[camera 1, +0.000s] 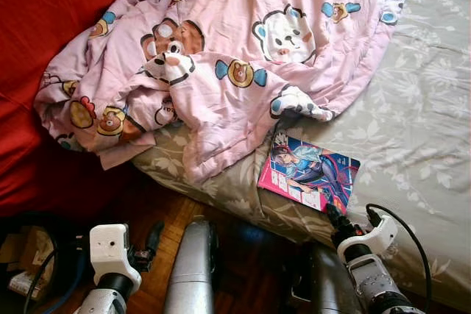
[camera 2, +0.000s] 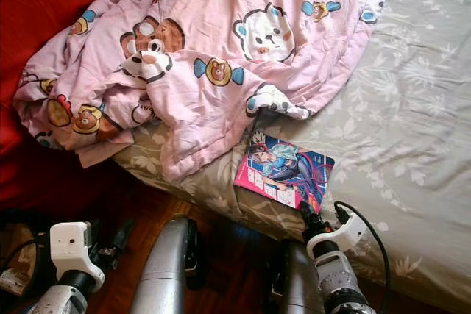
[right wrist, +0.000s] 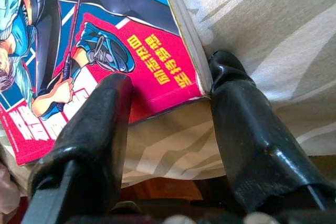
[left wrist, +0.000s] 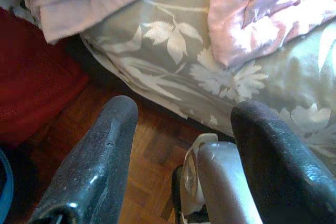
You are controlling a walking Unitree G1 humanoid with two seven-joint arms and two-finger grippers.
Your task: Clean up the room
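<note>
Glossy pink-and-blue manga book [camera 1: 309, 174] is lying flat near the bed's [camera 1: 412, 123] edge, on the grey leaf-print sheet, just below the rumpled pink bear quilt [camera 1: 235, 49]. It looks like a thin paperback, so I'd guess light, a bit floppy, and slick on the cover. Best bet is pinching it by the corner nearest the edge, close to the spine where it's stiffest.

The right gripper [right wrist: 168, 124] is open and right at that corner: 1 finger lies over the cover, the other is against the book's side on the sheet, nothing clamped. The soft mattress could give under a push, and the sheet might bunch into the pinch.

The left gripper [left wrist: 184, 145] is open too, low over the wood floor [left wrist: 152, 145] beside the bed. A quilt fold almost touches the book's far corner, and a red cushion [camera 1: 51, 27] sits well clear.
</note>
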